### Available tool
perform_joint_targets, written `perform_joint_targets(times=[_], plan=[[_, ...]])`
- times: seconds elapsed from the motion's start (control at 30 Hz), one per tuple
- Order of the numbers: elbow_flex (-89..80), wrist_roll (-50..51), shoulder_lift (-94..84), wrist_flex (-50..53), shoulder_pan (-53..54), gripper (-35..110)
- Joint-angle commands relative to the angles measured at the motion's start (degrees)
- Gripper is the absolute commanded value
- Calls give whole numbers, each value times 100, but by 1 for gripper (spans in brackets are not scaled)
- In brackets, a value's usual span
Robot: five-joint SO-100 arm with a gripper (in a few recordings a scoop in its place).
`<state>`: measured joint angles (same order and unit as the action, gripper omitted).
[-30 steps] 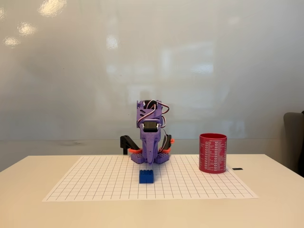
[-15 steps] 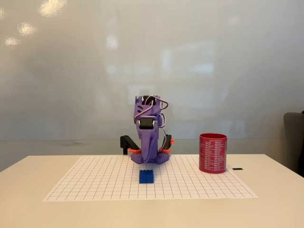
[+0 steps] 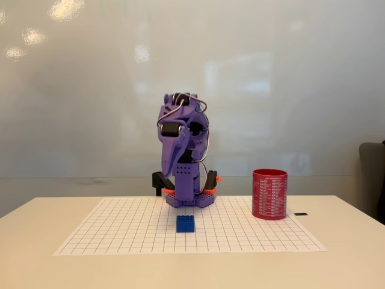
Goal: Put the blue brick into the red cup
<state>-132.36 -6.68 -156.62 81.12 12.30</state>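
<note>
One brick (image 3: 185, 223) sits on the grid mat (image 3: 120, 232), left of the cup (image 3: 269, 194) and well apart from it, with the gripper (image 3: 168, 171) above it, behind; whether its fingers are parted I cannot tell. The brick is likely light, rigid and slick-sided: pinch its flat sides below the studs.

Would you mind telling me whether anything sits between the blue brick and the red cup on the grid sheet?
Nothing visible does. The blue brick stands alone on the grid sheet, and the sheet between it and the red cup, to its right in the fixed view, is bare. The gripper hangs above and behind the brick, with open air between them.
</note>
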Motion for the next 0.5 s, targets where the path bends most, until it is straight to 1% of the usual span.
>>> perform_joint_targets(times=[0.0, 0.1, 0.17, 0.27, 0.47], plan=[[1907, -308, 800, 914, 325, 0], [3138, -483, 1415, 1723, 290, 0], [3691, -352, 1793, 1740, 264, -1], [4192, -501, 2355, 1740, 255, -1], [4403, -1072, 3164, 1758, -246, -1]])
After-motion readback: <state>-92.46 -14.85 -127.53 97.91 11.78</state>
